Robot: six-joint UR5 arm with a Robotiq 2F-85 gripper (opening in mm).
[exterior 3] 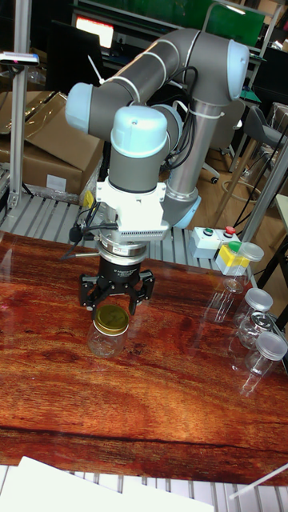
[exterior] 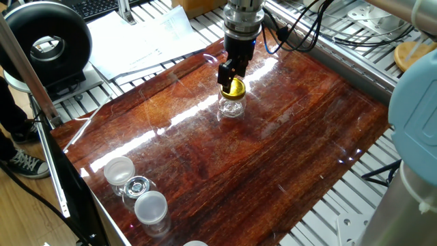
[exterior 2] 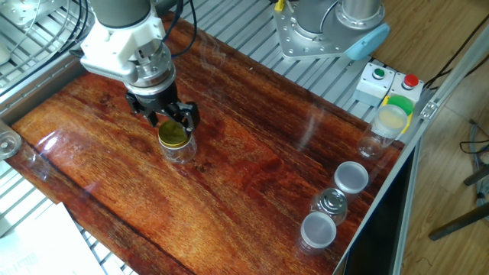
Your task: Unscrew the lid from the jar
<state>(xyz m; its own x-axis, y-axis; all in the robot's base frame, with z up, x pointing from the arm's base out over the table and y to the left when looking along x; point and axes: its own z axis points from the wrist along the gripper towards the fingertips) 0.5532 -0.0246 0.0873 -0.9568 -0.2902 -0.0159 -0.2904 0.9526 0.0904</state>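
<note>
one fixed view: high, oblique, facing the surface (exterior: 273,157) from a corner, mid-range.
the other fixed view: high, from the opposite side, looking down on the arm base.
tall fixed view: high, near, facing the arm front-on across the surface.
shared: jar (exterior: 231,106) at mid-surface, in all three.

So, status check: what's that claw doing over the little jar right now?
Gripper open, fingers straddling the lid. Lid on the jar, jar upright on the table. Nothing in the way.
</note>
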